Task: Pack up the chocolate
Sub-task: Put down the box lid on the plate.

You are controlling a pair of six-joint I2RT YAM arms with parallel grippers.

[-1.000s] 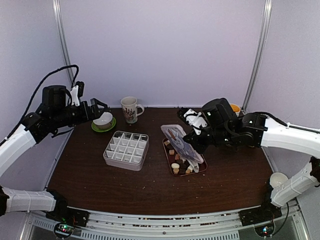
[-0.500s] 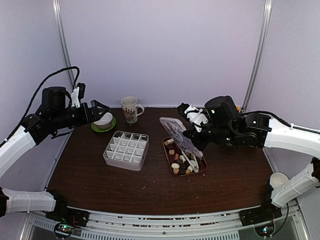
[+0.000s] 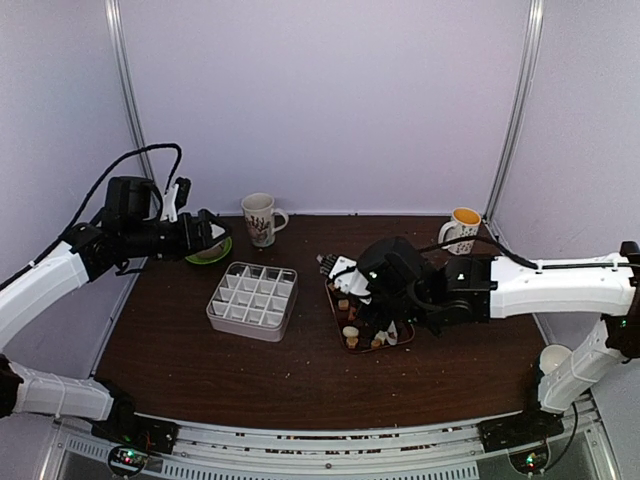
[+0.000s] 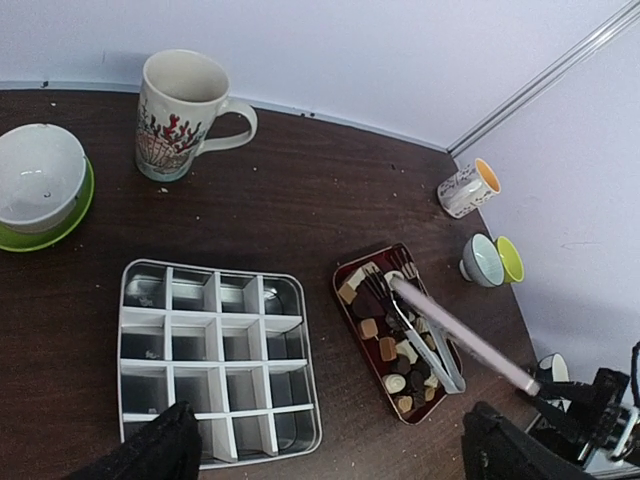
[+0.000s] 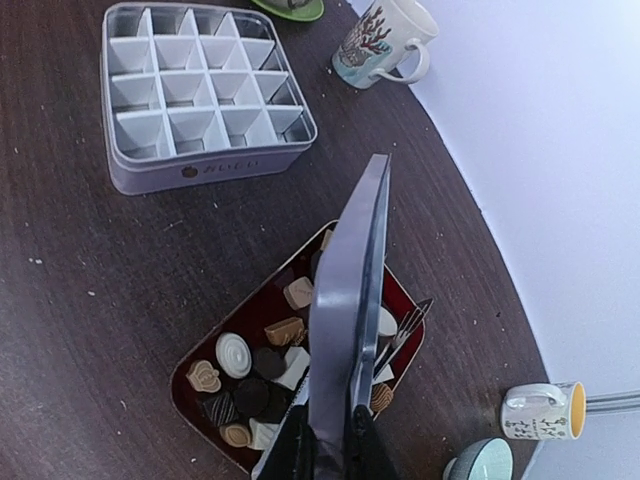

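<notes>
**Right gripper pinches a panel above the chocolate tray**

The right gripper is clamped on a flat grey panel, held edge-up above the chocolate. The brown, tan and white pieces lie in a dark red tray. Seen from the top camera, metal tongs lie along the tray's 3 o'clock side. A divided tin sits on the table at the tray's 9 o'clock. At the tin's 10 o'clock the left gripper hangs spread wide by a white bowl. A mug stands at the tin's 12 o'clock.
</notes>
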